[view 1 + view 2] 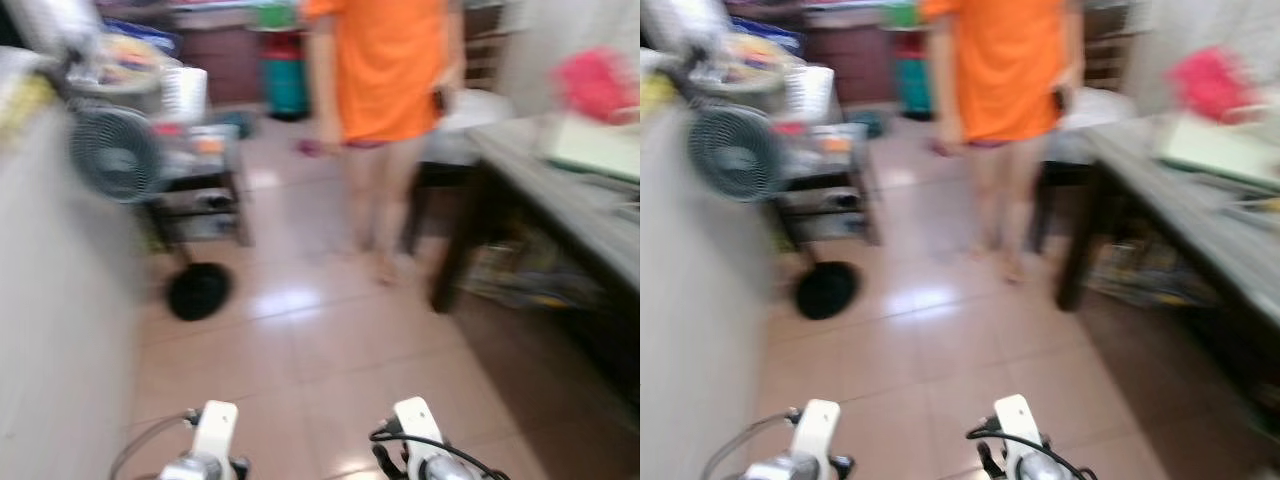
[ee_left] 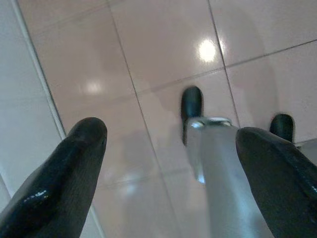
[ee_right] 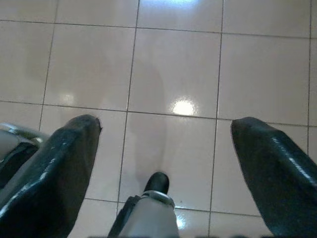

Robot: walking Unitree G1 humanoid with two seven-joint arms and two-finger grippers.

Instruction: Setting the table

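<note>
Both the left gripper point(image 2: 168, 144) and right gripper point(image 3: 163, 144) hang spread, empty (blurred walking); the person point(image 1: 385, 70) beside the table point(image 1: 560, 190) risks collision.

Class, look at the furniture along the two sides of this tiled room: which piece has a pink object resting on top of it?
The long grey-topped table on the robot's right carries the blurred pink object. The small dark shelf stand on the left holds boxes and sits beside a grey fan.

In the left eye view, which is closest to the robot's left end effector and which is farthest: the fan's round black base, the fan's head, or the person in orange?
1. Fan's round black base, on the floor, ahead on the left.
2. Fan's head, higher up and farther back on the left.
3. Person in orange, standing farthest back, toward the middle.

The left end effector hangs low at the bottom.
</note>
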